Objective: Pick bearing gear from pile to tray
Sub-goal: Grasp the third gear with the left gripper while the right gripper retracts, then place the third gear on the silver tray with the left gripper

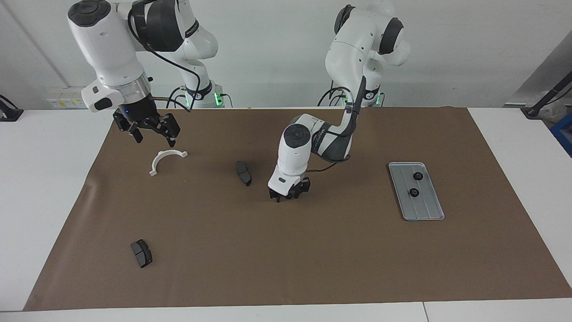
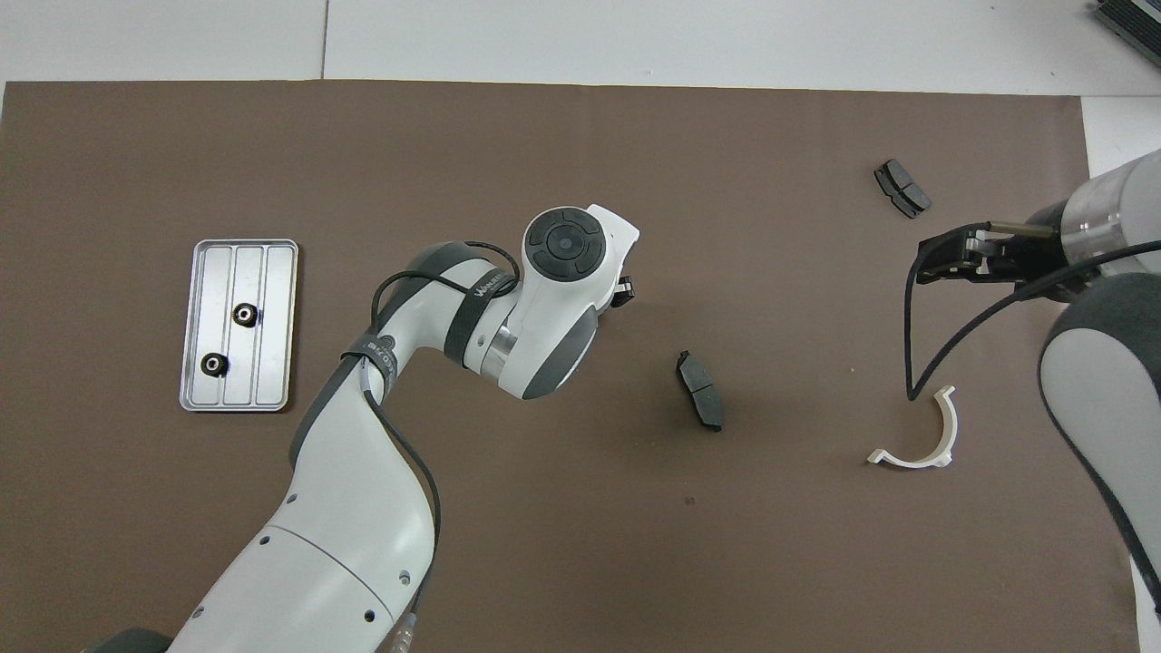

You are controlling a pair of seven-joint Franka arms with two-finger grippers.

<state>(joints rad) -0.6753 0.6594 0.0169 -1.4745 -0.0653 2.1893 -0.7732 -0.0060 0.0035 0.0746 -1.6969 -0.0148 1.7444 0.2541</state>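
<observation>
The silver tray (image 1: 432,210) lies on the brown mat toward the left arm's end, with two black gears (image 1: 418,176) (image 1: 414,192) in it. It also shows in the overhead view (image 2: 272,363) with both gears (image 2: 243,315) (image 2: 213,365). My left gripper (image 1: 288,193) is down at the mat near its middle, beside a dark grey pad (image 1: 244,173). What lies under it is hidden, and in the overhead view the wrist covers it. My right gripper (image 1: 153,134) is open and empty, raised over the white half-ring bracket (image 1: 166,159). No loose gear shows on the mat.
A second dark pad (image 1: 141,253) lies farther from the robots toward the right arm's end. In the overhead view I see the pads (image 2: 700,390) (image 2: 902,188) and the bracket (image 2: 921,435). The brown mat (image 1: 313,259) covers most of the white table.
</observation>
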